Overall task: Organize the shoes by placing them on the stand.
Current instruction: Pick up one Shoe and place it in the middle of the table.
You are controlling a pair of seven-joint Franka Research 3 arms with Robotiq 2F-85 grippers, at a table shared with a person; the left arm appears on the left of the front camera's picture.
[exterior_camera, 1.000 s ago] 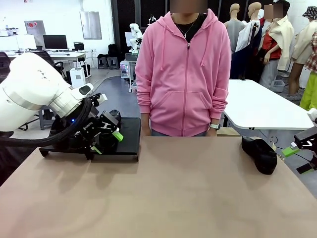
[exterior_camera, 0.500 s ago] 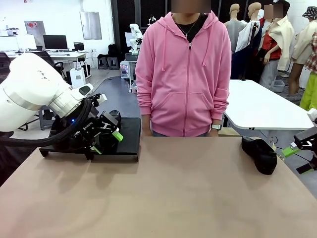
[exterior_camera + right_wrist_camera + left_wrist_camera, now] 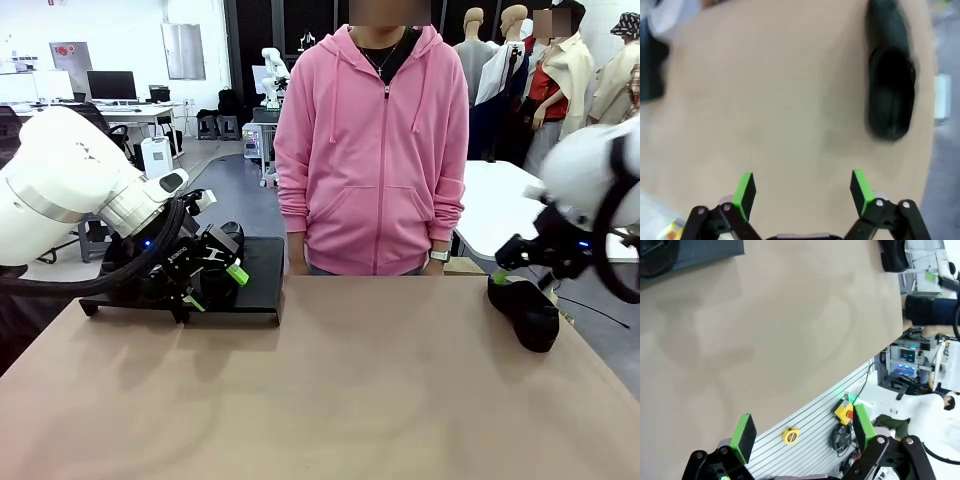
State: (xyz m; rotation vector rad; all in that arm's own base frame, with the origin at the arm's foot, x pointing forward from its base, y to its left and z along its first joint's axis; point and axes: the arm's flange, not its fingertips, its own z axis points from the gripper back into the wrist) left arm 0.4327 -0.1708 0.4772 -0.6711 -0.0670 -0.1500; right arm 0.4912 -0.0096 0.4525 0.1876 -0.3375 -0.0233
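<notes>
Near the table's right edge, a shoe (image 3: 524, 309) lies beside the spread right pincer (image 3: 803, 191); no legible writing

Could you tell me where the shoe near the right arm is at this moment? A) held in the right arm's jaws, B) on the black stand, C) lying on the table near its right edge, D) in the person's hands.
C: the shoe lies on the table at its right edge, while the right gripper hangs above with jaws open and empty.

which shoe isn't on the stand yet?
The shoe lying on the bare table at the robot's right edge, near the right gripper; the other sits on the stand.
</notes>
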